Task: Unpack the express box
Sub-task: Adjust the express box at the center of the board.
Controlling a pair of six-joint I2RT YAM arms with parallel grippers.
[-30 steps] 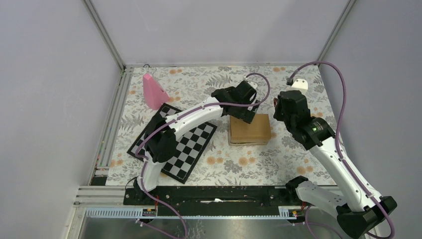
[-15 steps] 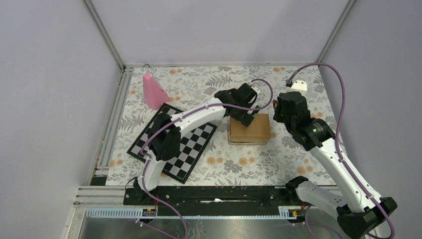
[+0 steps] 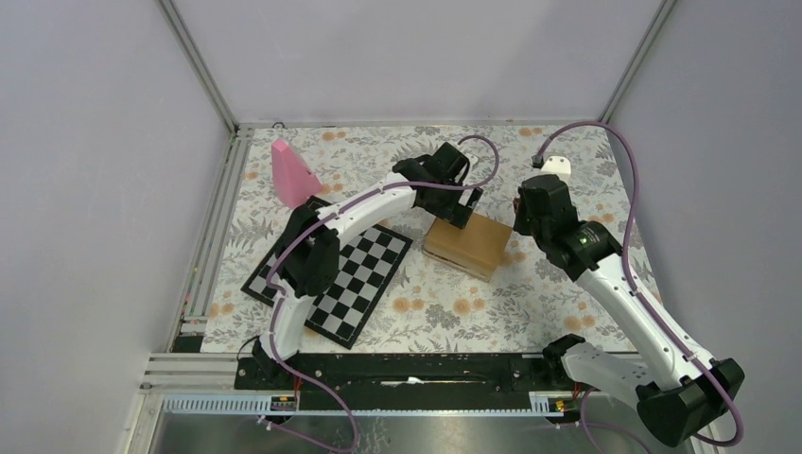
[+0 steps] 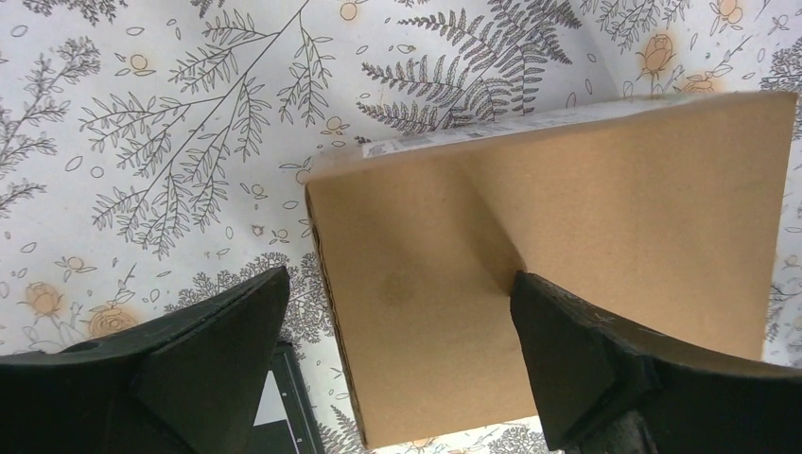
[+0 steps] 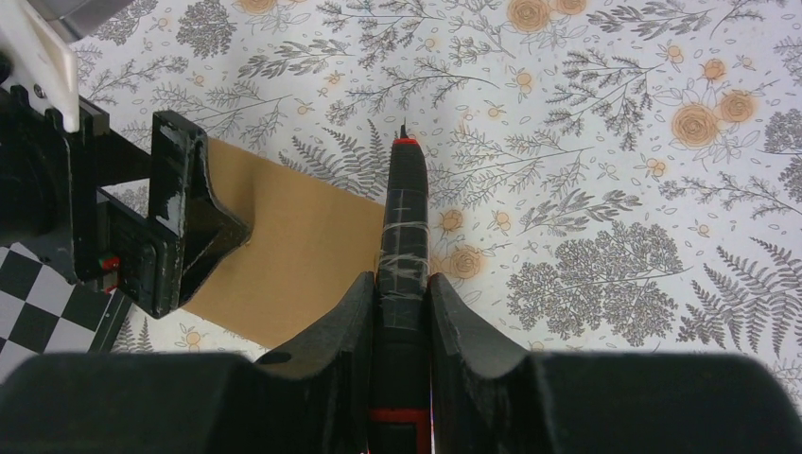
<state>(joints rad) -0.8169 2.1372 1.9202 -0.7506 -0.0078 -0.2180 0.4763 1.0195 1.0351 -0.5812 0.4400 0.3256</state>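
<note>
Hovering over a shut parcel, your left gripper (image 4: 397,293) has its jaws spread as wide as they go and grasps nothing. The express box (image 4: 586,255) lies directly beneath them on the floral tablecloth (image 4: 170,142). One finger (image 4: 577,369) sits above the carton's brown top face, and the other finger (image 4: 208,359) hangs just outside its edge, over the cloth. The wrist view does not show whether either finger touches cardboard.

Your right gripper (image 5: 402,307) is pinched on a black pen-shaped cutter (image 5: 405,208), wrapped in clear tape and marked with a red band near its point. The carton lies to the left of that tool and partly under its shaft. The point reaches past the box's edge, above the cloth, and how high it rides cannot be judged.

By all appearances the unpacking has hardly begun. The top face shows no cut, no lifted flap and no contents, and a pale label strip runs along the edge farthest from your left jaws. Judging by this, what lies ahead is slitting the seam, folding back the flaps and taking out whatever is inside. The chessboard (image 3: 331,279) lies back on the wrist side of the left gripper, with the pink cone (image 3: 293,175) farther off.
</note>
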